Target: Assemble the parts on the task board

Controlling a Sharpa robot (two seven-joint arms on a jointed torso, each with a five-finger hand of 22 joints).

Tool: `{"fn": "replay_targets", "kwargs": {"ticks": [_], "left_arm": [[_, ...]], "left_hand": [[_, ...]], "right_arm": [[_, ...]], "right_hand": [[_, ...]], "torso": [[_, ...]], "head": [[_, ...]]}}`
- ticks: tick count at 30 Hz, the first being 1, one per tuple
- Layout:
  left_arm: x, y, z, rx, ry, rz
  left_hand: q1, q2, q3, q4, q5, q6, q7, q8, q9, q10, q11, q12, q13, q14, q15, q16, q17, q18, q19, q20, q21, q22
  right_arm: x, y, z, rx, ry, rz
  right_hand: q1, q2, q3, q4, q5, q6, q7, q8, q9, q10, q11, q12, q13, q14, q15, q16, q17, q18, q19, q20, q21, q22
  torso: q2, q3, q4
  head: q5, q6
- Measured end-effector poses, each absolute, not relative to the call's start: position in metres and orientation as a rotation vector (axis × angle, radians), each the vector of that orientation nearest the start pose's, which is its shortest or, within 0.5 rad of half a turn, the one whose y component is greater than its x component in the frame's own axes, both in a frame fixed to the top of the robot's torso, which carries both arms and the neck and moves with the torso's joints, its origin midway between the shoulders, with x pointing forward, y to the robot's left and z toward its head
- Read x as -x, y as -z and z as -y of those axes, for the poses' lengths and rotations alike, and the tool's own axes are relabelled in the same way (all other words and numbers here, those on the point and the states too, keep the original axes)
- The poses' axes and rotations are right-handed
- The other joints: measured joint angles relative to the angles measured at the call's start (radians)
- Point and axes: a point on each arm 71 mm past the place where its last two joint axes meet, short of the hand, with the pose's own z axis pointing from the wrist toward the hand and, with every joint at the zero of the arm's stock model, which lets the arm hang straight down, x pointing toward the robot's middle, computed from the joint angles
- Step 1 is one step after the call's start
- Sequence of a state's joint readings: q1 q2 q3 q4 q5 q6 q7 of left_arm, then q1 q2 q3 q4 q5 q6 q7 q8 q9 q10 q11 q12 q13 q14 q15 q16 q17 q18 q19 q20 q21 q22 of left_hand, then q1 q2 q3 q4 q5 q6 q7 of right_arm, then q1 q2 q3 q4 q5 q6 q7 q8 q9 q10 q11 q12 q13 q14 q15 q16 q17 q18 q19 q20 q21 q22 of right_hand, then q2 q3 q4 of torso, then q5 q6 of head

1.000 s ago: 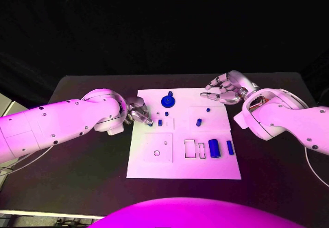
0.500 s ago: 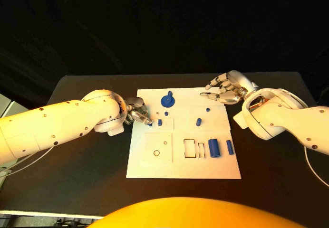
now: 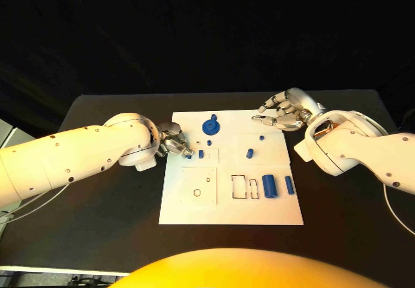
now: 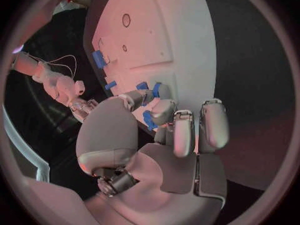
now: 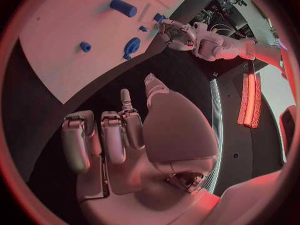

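Observation:
The white task board lies in the middle of the black table. My left hand is at the board's left edge, and its thumb and a finger pinch a small blue part just over the board. A blue peg stands next to those fingertips. My right hand hovers over the board's far right corner with its fingers apart and nothing in them. On the board are a round blue disc part, four small pegs, a thick blue cylinder and a thinner one.
Two empty rectangular slots sit left of the thick cylinder, and a square plate with a round hole is nearer the left edge. Bare black table surrounds the board. In the right wrist view the board carries the cylinder.

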State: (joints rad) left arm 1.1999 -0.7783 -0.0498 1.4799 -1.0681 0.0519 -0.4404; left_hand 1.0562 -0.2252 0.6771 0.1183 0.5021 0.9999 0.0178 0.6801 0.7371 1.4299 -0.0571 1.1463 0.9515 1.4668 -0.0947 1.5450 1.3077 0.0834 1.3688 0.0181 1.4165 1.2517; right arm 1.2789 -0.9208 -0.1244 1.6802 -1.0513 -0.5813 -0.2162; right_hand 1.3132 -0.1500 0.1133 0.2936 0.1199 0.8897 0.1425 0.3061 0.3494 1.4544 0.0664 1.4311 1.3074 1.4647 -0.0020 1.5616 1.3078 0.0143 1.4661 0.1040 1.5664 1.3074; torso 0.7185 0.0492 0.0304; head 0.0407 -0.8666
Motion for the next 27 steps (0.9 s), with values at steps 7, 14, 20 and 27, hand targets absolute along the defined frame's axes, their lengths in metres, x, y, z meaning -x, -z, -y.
{"fn": "replay_targets", "kwargs": {"ticks": [7,14,20,27], "left_arm": [[-0.4833,0.2280,-0.1939,0.206,0.525,-2.260],[-0.4837,0.2284,-0.1946,0.213,0.526,-2.261],[-0.4846,0.2297,-0.1975,0.223,0.519,-2.262],[-0.4854,0.2309,-0.2003,0.232,0.510,-2.263]], "left_hand": [[-0.011,0.000,-0.007,-0.007,-0.007,0.005,-0.005,0.000,-0.003,0.000,0.000,-0.001,0.001,0.000,0.000,0.000,0.000,0.000,0.000,0.000,0.000,0.000],[-0.026,0.003,-0.013,-0.012,-0.010,0.009,-0.009,-0.005,-0.007,0.000,0.000,-0.002,0.004,0.000,0.000,0.000,0.000,0.000,0.004,-0.004,0.000,0.000],[-0.046,-0.001,-0.105,0.043,-0.021,0.019,-0.020,-0.012,-0.013,0.000,0.000,-0.002,0.009,-0.004,-0.003,0.000,0.000,0.000,0.004,-0.004,0.000,0.001],[-0.049,-0.004,-0.204,0.114,-0.112,0.026,-0.020,-0.020,-0.019,0.000,0.000,-0.006,0.012,-0.004,-0.003,0.000,0.000,0.000,0.004,-0.004,-0.004,0.001]], "right_arm": [[-0.4648,0.1642,0.2131,-0.367,-0.745,-1.611],[-0.4648,0.1642,0.2132,-0.367,-0.745,-1.611],[-0.4649,0.1643,0.2136,-0.368,-0.744,-1.611],[-0.4651,0.1643,0.2140,-0.369,-0.743,-1.611]], "right_hand": [[0.000,0.000,0.000,0.000,0.000,0.000,0.000,0.000,0.000,0.000,0.000,0.000,0.000,0.000,0.000,0.000,0.000,0.000,0.000,0.000,0.000,0.000],[0.000,0.000,0.000,0.000,0.000,0.000,0.000,0.000,0.000,0.000,0.000,0.000,0.000,0.000,0.000,0.000,0.000,0.000,0.000,0.000,0.000,0.000],[0.000,0.000,0.000,0.000,0.004,0.000,0.000,0.000,0.000,0.000,0.000,0.000,0.000,0.000,0.000,0.000,0.000,0.000,0.000,0.000,0.000,0.000],[0.000,0.000,0.000,0.000,0.004,0.000,0.000,0.000,0.000,0.000,0.000,0.000,0.000,0.000,0.000,0.000,0.000,0.000,0.000,0.000,0.000,0.001]], "torso": [[0.000,-0.0003,0.0005],[0.000,-0.0012,0.0009],[0.000,-0.0012,0.0009],[0.000,-0.0012,0.0006]], "head": [[-0.002,0.000],[-0.002,0.001],[-0.003,0.003],[-0.004,0.004]]}}
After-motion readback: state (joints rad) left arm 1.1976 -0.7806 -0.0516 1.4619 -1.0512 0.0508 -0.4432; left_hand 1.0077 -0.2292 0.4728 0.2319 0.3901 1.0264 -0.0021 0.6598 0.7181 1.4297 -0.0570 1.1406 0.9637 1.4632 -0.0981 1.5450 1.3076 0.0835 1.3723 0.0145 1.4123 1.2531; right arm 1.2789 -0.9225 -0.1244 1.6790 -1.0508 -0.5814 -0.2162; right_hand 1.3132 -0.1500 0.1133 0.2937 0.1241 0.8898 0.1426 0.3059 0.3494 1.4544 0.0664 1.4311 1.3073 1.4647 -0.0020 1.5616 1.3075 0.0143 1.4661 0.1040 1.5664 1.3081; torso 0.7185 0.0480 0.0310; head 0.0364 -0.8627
